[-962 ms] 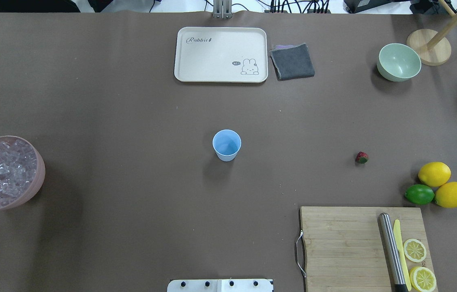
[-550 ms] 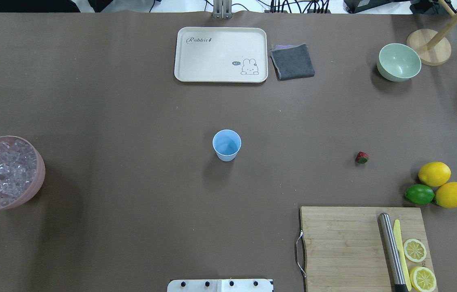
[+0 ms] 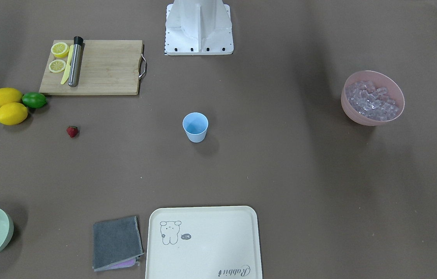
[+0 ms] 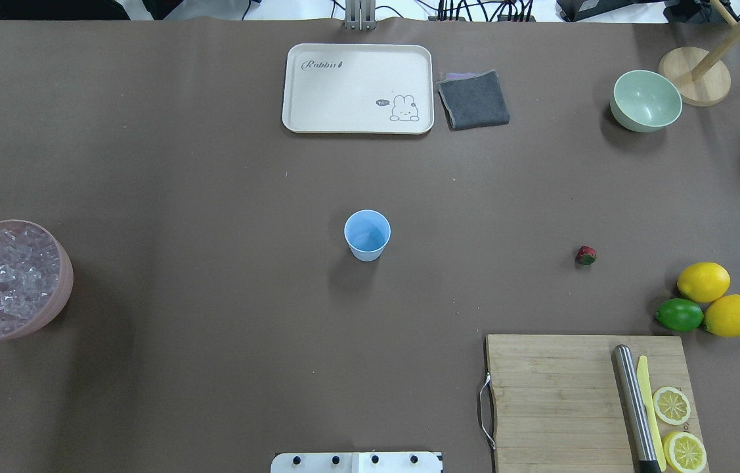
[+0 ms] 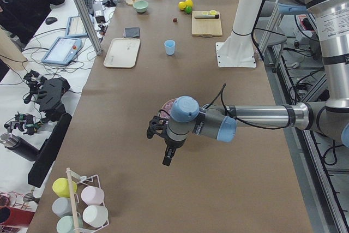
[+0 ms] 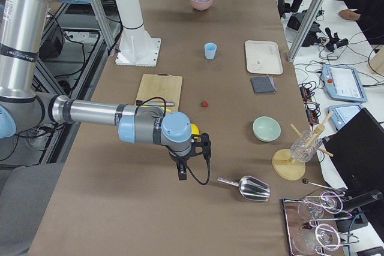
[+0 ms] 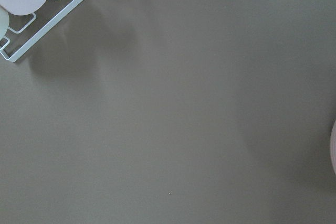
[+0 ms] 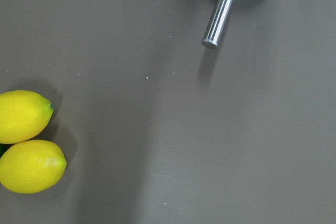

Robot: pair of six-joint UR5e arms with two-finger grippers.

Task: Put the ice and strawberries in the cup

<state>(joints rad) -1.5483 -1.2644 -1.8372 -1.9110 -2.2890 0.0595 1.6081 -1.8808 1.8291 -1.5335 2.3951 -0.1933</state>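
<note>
The table [image 4: 212, 197] is viewed steeply from above by two opposed cameras, lengthwise from either end by two side cameras, the cup [image 4: 367, 234] being shared by all four, and closely, straight down, by two wrist cameras.

Robotics lab: long brown-covered bench [image 4: 212, 197] w/ robot arms [image 5: 256, 116] by white pedestal [image 3: 199, 27], alu frame posts [image 5: 82, 12], side desks [image 5: 13, 88] w/ tablets [image 5: 61, 50], cable bundles [image 4: 461, 8], seated operator [image 5: 24, 1].
</note>
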